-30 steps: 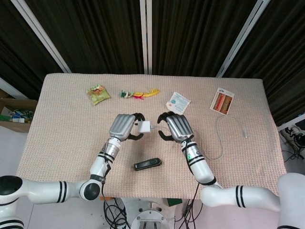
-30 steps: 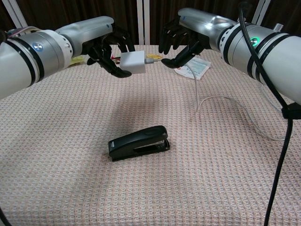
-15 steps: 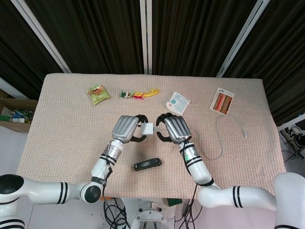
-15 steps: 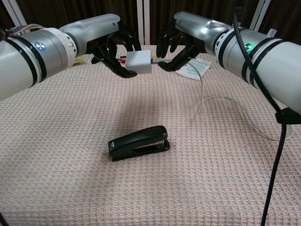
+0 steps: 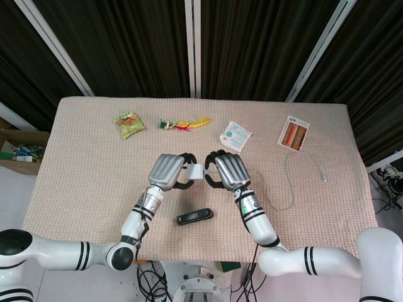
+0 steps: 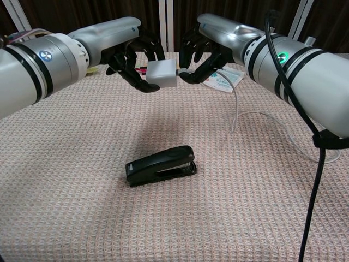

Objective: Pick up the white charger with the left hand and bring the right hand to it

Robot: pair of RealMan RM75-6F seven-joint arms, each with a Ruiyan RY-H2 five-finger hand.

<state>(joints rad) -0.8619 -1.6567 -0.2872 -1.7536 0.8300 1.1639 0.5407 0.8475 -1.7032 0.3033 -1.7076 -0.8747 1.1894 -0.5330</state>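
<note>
Gripping white charger, left hand fingers around.

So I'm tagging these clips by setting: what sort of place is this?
Probably a lab or robot test setup, not a home: a cloth-covered table against dark curtains, with unrelated props laid out, such as a black stapler and a snack packet.

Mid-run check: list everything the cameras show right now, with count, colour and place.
white charger: one, white, held above the table between the two hands
stapler: one, black, near the table's front middle
snack packet: one, green, far left
toy comb: one, yellow with colours, far middle
wipe sachet: one, white and teal, far, right of middle
card: one, white with red stripes, far right
cable: one, white, right side
left hand: holds the charger
right hand: fingers at the charger's other side
</note>
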